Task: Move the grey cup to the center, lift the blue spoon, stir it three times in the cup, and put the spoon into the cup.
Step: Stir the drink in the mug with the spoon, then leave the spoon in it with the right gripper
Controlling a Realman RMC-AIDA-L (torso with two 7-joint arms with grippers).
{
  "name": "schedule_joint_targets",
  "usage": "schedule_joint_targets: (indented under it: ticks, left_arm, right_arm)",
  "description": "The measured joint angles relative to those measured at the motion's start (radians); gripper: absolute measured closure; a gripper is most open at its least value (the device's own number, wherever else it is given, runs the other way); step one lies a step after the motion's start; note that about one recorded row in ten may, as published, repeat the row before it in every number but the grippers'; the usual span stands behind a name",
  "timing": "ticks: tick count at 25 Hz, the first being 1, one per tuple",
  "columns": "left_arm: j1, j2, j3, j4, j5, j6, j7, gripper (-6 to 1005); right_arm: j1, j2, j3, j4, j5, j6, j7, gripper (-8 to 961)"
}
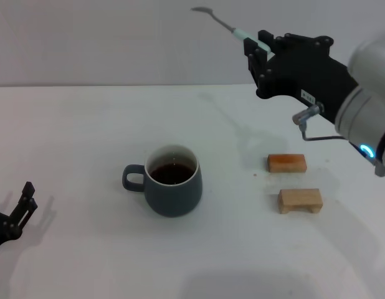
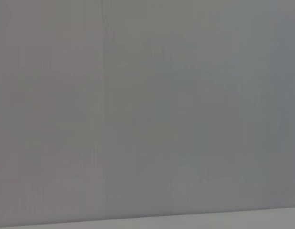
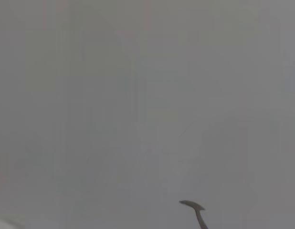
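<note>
Head view: my right gripper [image 1: 260, 48] sits upper right of the frame, raised above the table [image 1: 86, 137], fingers clamped on the blue spoon [image 1: 233, 28], bowl pointing up-left. The grey cup [image 1: 172, 180] stands centre frame, dark liquid inside. 2 wooden blocks [image 1: 287, 163] lie right of it. Left gripper [image 1: 24, 202] idles lower left, wide open, holding nothing.

Left wrist view: blank grey surface only.

Right wrist view: just the spoon's bowl [image 3: 194, 210] at the bottom edge.

Table [image 1: 86, 124]: white, matte surface, spread across near and middle ground; soft shadows cast on it; wall [image 1: 105, 37]: plain pale grey, met at the table's far edge; lighting: even, diffuse.
</note>
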Motion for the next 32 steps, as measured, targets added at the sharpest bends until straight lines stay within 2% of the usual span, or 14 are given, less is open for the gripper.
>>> schedule_joint_targets:
  ticks: [1,2,3,4,5,6,8,9,10,14,19,27,32]
  left_arm:
    - [0.0,0.0,-0.001,0.0,0.0,-0.001,0.0,137]
    - [0.0,0.0,-0.001,0.0,0.0,-0.002,0.0,137]
    - [0.0,0.0,-0.002,0.0,-0.001,-0.003,0.0,137]
    - [0.001,0.0,-0.002,0.0,-0.001,-0.003,0.0,137]
    - [0.003,0.0,-0.003,0.0,-0.002,-0.002,0.0,137]
    - [0.005,0.0,-0.004,0.0,-0.002,-0.002,0.0,137]
    - [0.01,0.0,-0.007,0.001,-0.003,-0.001,0.0,137]
    - [0.011,0.0,-0.007,0.003,-0.003,0.0,0.0,137]
    - [0.012,0.001,-0.008,0.006,-0.004,0.0,0.0,137]
    - [0.013,0.0,-0.008,0.01,-0.004,0.0,0.0,137]
    - [0.013,0.0,-0.01,0.014,-0.004,-0.005,0.0,137]
    - [0.017,0.0,-0.011,0.014,-0.004,-0.007,0.0,137]
    - [0.012,0.002,-0.012,0.015,-0.004,-0.008,0.0,137]
  right_arm:
    - [0.024,0.004,0.009,0.05,-0.004,0.107,-0.001,790]
    - [0.024,0.004,0.009,0.05,-0.004,0.107,-0.001,790]
    - [0.042,0.005,0.014,0.076,-0.005,0.171,-0.001,790]
    - [0.082,0.01,0.027,0.125,-0.005,0.295,-0.002,790]
    - [0.082,0.01,0.027,0.125,-0.005,0.295,-0.002,790]
    - [0.102,0.013,0.033,0.146,-0.005,0.356,-0.002,790]
    - [0.151,0.021,0.055,0.171,0.003,0.478,-0.011,791]
    - [0.211,0.03,0.09,0.171,0.033,0.599,-0.027,791]
    - [0.211,0.03,0.09,0.171,0.033,0.599,-0.027,791]
    - [0.305,0.044,0.123,0.162,0.076,0.773,-0.044,791]
    - [0.36,0.046,0.121,0.145,0.077,0.874,-0.041,791]
    - [0.377,0.047,0.08,0.119,0.078,0.937,-0.04,792]
    - [0.366,0.048,0.041,0.156,0.077,0.957,-0.029,792]
